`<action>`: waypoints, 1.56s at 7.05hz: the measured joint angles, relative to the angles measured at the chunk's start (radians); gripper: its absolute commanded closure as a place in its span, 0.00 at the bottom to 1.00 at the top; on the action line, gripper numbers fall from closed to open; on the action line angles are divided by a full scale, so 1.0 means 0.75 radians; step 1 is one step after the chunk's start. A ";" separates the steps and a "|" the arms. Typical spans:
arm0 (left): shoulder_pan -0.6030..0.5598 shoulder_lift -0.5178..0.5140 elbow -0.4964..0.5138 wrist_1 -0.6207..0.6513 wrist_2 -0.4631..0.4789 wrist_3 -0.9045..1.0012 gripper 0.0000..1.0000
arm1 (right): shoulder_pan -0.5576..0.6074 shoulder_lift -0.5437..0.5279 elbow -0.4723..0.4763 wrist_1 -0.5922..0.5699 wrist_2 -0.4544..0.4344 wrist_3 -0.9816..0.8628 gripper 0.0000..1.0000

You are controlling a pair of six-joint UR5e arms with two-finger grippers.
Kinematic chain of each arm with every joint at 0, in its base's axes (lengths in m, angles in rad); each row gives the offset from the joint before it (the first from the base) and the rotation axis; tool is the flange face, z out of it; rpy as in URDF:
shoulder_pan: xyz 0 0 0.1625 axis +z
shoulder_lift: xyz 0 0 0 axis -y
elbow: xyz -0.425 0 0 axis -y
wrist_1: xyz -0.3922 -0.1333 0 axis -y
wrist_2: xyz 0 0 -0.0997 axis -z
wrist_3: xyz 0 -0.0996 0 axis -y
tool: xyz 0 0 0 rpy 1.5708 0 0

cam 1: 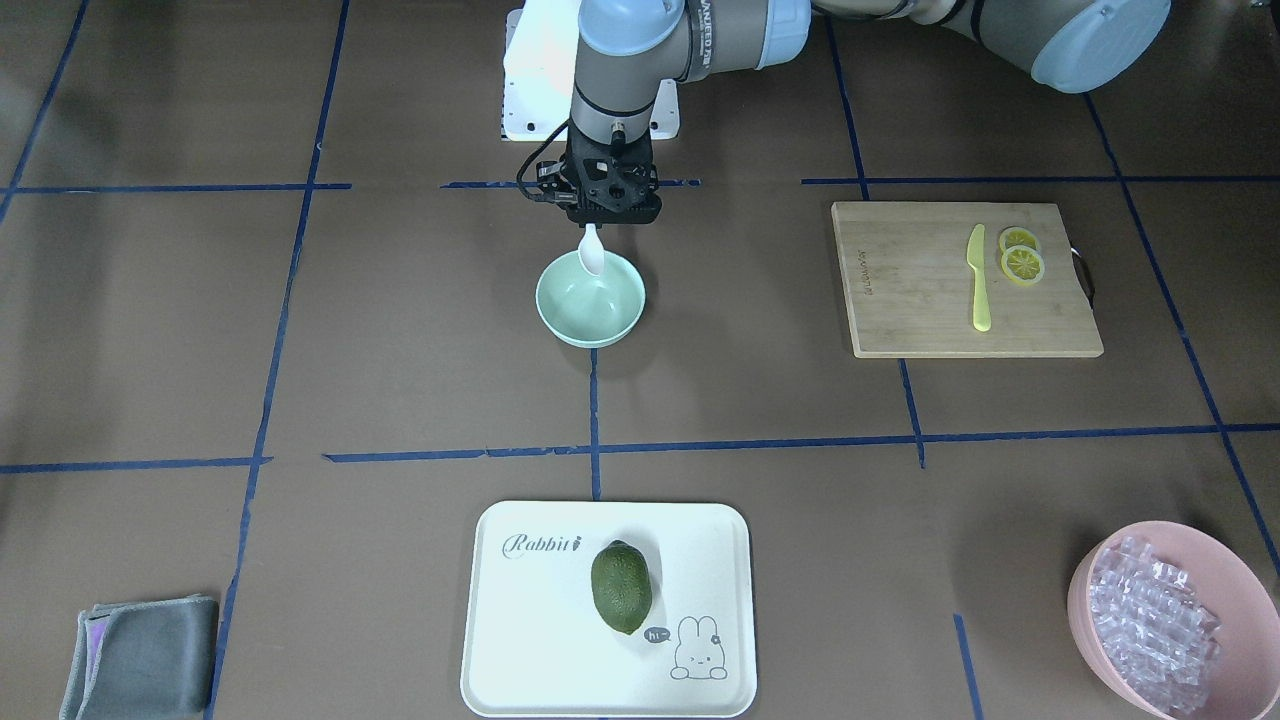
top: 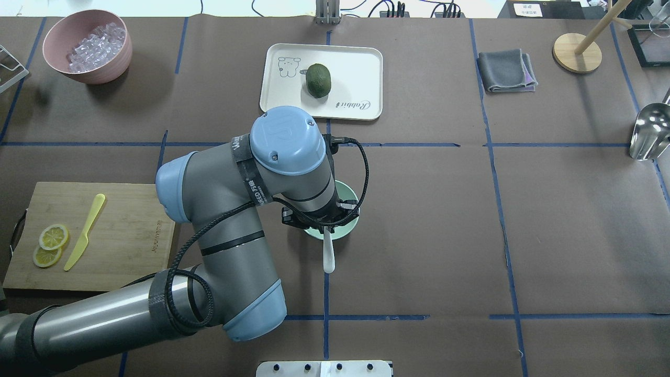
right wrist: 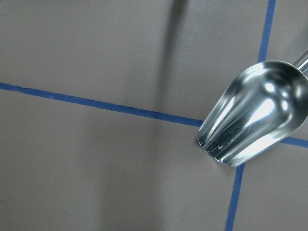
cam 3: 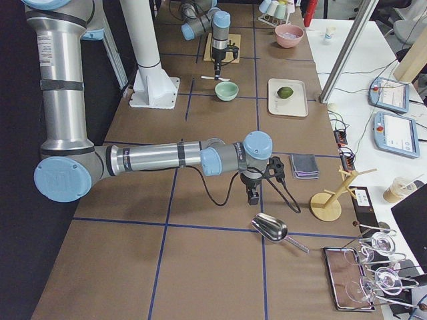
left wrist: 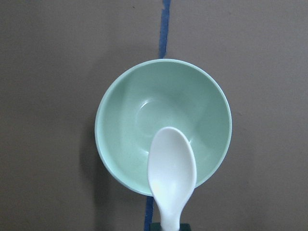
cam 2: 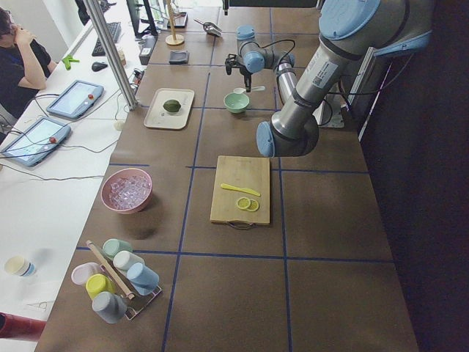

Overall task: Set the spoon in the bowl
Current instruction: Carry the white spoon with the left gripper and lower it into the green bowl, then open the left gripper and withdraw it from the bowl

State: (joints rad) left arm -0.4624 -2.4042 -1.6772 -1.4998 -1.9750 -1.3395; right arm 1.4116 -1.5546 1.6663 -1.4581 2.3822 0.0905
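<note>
- Left gripper (cam 1: 592, 224) clamps the white spoon (cam 1: 592, 256) by its handle; scoop hangs just below, over the mint bowl's (cam 1: 590, 330) rim
- Spoon: smooth oval scoop, plain white
- Right gripper (cam 3: 253, 198): opening cannot be told

The table (cam 1: 400, 330) was covered in brown paper, marked into squares by blue tape (cam 1: 770, 440). A mint bowl (cam 1: 585, 332) stood on it near the middle, over a tape line, a little way out from the white base plate (cam 1: 530, 100). A wooden board (cam 1: 920, 300) lay flat to the robot's left. Across the table from the robot, a cream tray (cam 1: 530, 620) lay in line with the mint bowl. A pink bowl (cam 1: 1245, 590) stood at the far left and a folded grey cloth (cam 1: 140, 655) at the far right. Beyond the cloth stood a wooden stand (top: 577, 52), and a metal scoop (top: 649, 137) lay at the right edge, across a tape line.
</note>
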 measured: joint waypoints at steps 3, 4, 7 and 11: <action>0.000 -0.011 0.081 -0.074 0.030 0.004 0.33 | 0.000 0.003 0.000 -0.001 0.002 0.002 0.00; -0.001 -0.010 0.088 -0.079 0.031 0.004 0.00 | 0.000 0.003 0.001 -0.001 0.002 0.002 0.00; -0.003 -0.006 0.079 -0.079 0.034 0.003 0.00 | 0.000 0.003 0.002 -0.001 0.002 0.003 0.00; -0.149 0.057 -0.071 0.077 -0.042 0.164 0.00 | 0.044 -0.029 -0.006 -0.001 0.000 -0.037 0.00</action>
State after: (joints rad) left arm -0.5740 -2.3615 -1.7305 -1.4423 -2.0062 -1.2167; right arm 1.4448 -1.5760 1.6614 -1.4587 2.3826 0.0627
